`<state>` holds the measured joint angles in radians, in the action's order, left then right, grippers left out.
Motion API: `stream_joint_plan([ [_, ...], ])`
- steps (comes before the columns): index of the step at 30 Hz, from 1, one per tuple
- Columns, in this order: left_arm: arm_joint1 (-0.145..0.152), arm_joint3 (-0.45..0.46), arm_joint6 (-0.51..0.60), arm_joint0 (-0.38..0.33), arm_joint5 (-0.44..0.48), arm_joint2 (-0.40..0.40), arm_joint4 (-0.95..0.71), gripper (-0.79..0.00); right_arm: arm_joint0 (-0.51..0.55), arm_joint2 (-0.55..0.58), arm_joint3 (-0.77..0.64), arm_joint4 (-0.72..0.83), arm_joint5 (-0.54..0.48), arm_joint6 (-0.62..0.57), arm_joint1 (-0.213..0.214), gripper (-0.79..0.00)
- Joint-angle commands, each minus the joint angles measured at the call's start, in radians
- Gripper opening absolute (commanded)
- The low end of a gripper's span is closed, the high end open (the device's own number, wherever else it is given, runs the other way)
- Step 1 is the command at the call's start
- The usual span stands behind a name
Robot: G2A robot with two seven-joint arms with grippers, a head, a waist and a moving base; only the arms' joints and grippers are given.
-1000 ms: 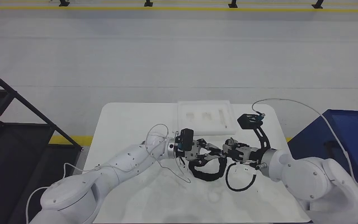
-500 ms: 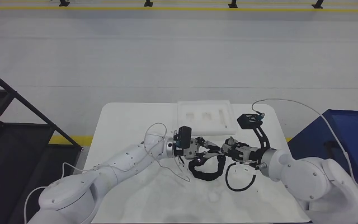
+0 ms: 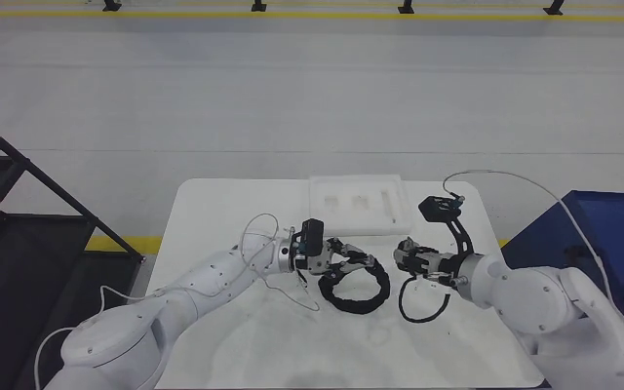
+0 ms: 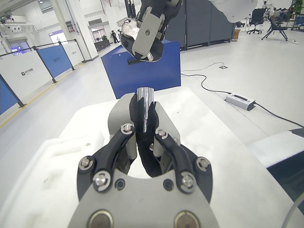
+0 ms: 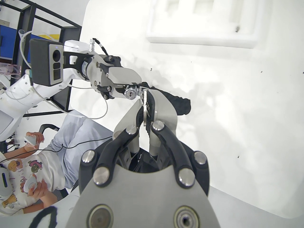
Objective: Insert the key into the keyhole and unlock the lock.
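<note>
**benchwatcher:** so how are the two arms sitting here?

**gearhead_77:** Left arm comes in low from the near left, stretched out toward the middle of the table (image 3: 219,229). The left gripper (image 4: 141,104) is pinched tight on the lock (image 4: 145,94), and the chrome cylinder pokes out past its fingertips, pointing right. The right arm mirrors it from the right side. The right gripper (image 5: 146,100) is narrow, clamped on the flat silver key (image 5: 144,106), blade aimed left.

**benchwatcher:** key in?

**gearhead_77:** Nope. The keyhole (image 5: 130,94) faces the key tip, and they're near each other but apart, around mid-table.

**benchwatcher:** anything around or in the way?

**gearhead_77:** The lock's black cable loop (image 3: 357,298) hangs above the table just on the near side of the left gripper, running right toward the other one. A white foam tray (image 3: 357,203) sits at the far edge, well apart from both. There's a blue box (image 3: 575,229) off the table's right side.
</note>
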<state>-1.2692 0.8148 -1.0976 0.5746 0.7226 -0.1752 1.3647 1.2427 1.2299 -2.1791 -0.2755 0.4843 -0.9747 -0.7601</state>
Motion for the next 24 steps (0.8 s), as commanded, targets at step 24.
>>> stream_joint_plan([
  [24,0.043,0.057,0.091,0.028,0.091,-0.026,-0.024,-0.785,-0.160,-0.169,0.255,0.043,-0.035,0.039,-0.062,-0.785],
])
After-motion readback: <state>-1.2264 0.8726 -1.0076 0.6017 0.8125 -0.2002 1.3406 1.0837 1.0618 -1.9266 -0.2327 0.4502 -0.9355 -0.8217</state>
